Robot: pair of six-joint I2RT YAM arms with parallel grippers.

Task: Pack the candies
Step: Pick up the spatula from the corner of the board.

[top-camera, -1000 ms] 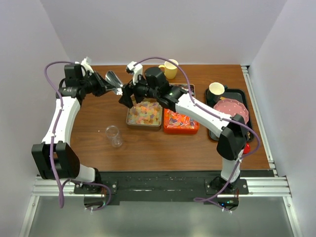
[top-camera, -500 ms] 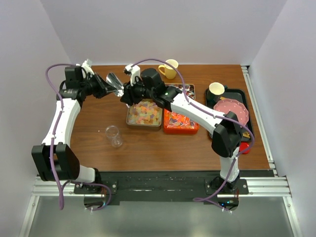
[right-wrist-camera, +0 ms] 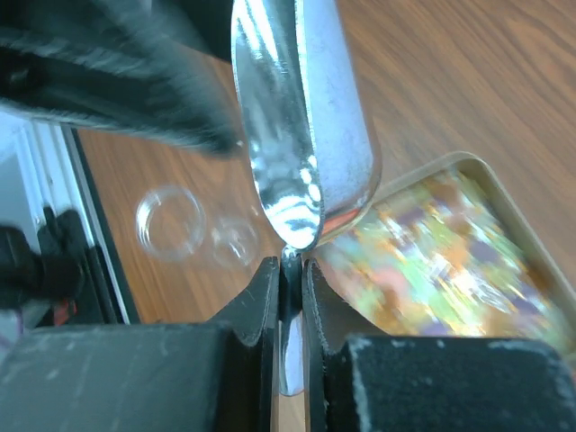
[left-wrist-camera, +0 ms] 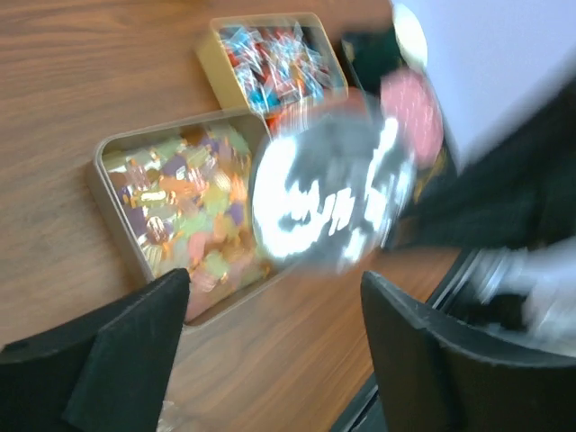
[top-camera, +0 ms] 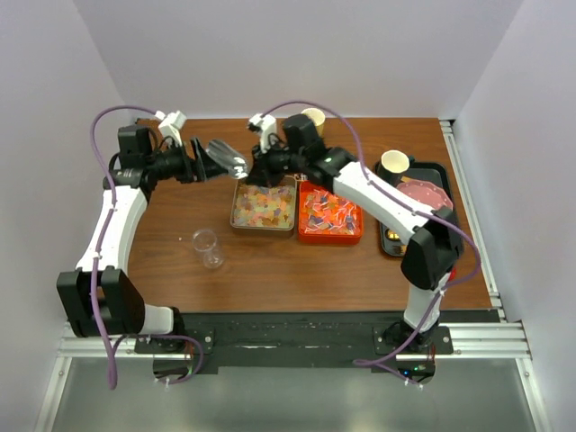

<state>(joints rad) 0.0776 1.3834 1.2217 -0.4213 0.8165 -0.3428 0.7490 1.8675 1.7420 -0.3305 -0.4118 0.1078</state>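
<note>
A shiny metal scoop [top-camera: 229, 157] hangs over the table just left of the tins. My right gripper [top-camera: 262, 167] is shut on its thin handle, and in the right wrist view the bowl [right-wrist-camera: 301, 117] points away above the jaws of that gripper [right-wrist-camera: 290, 270]. My left gripper [top-camera: 202, 165] stands open just left of the scoop [left-wrist-camera: 333, 193], with nothing between its fingers [left-wrist-camera: 135, 333]. Pastel candies [top-camera: 264, 205] fill a metal tin below. Orange-red candies [top-camera: 329, 214] fill a red tray beside it. Red-blue-white wrapped candies [left-wrist-camera: 270, 63] lie in a further tin.
A small clear jar [top-camera: 207, 247] lies on the wood in front of the tins. A yellow cup [top-camera: 313, 118] stands at the back. A black tray [top-camera: 450, 184] at the right carries a white cup [top-camera: 394, 162] and a pink plate [top-camera: 425, 194].
The left gripper has opened and let go of the scoop. The right gripper has shut on the scoop's handle and carried it a little to the right.
</note>
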